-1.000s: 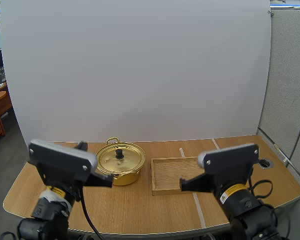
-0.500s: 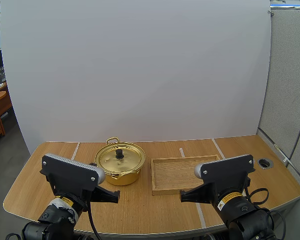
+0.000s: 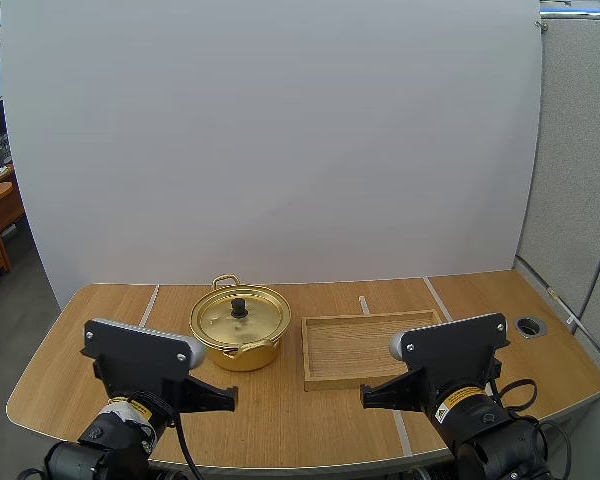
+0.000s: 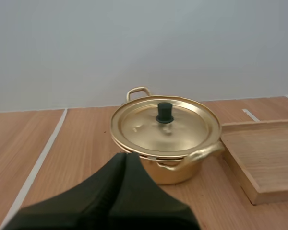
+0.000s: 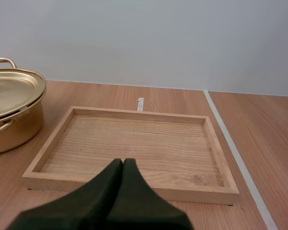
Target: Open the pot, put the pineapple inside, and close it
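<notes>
The left end effector [image 4: 126, 158] has its two black fingers pressed together into one dark wedge, holding nothing and touching nothing. It hangs above the desk's front edge with its tip aimed at the round gold-coloured metal pot [image 4: 165, 139]. The right end effector [image 5: 122, 164] is likewise closed into a single wedge with nothing in it, poised above the front edge and pointing at the shallow rectangular wooden tray [image 5: 134, 143].

In the high view both end effectors sit low near the front edge, the left one [image 3: 220, 398] short of the pot [image 3: 238, 325] and the right one [image 3: 368, 397] just short of the tray's [image 3: 365, 350] near rim.

The pot stands upright a little left of the desk's middle, its gold lid [image 4: 149, 125] seated on it and a small black knob [image 4: 164, 111] at the lid's centre. One loop handle faces the back edge, the other the front. The tray lies flat just to the pot's right, a narrow gap between them.

Each arm carries a yellow sticker [image 3: 460, 397]; its writing is too small to read.

The desk [image 3: 280, 415] is light wood, crossed by pale tape lines [image 3: 150, 300], with a round cable hole [image 3: 529, 326] near its right edge. A white board [image 3: 280, 150] stands along the back edge, and a grey partition [image 3: 575, 150] is to the right.
</notes>
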Controlling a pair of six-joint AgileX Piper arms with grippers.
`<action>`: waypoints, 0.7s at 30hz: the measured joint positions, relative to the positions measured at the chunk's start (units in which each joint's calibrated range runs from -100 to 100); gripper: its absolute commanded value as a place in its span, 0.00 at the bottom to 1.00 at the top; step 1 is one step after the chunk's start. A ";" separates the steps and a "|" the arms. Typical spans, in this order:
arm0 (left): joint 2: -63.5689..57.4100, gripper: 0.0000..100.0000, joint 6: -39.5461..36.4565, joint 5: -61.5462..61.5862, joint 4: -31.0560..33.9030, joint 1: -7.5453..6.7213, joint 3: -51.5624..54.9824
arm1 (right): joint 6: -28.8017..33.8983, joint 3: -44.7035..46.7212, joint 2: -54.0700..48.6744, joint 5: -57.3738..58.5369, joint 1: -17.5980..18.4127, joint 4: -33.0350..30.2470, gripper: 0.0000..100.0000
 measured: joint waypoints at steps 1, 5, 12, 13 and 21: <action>0.00 0.00 -3.37 0.01 2.18 0.00 0.00 | 0.00 0.00 0.00 0.17 0.00 0.00 0.00; 0.00 0.00 -10.25 0.22 7.51 -0.55 0.00 | 0.00 0.00 0.00 0.17 0.00 0.00 0.00; 0.00 0.00 -10.84 0.64 8.86 -2.08 0.00 | 0.00 0.00 0.00 0.17 0.00 0.00 0.00; 0.00 0.00 -10.84 0.64 8.84 -2.08 0.00 | 0.00 0.00 0.00 0.17 0.00 0.00 0.00; 0.00 0.00 -10.84 0.64 9.12 -2.23 0.00 | 0.00 0.00 0.00 0.17 0.00 0.00 0.00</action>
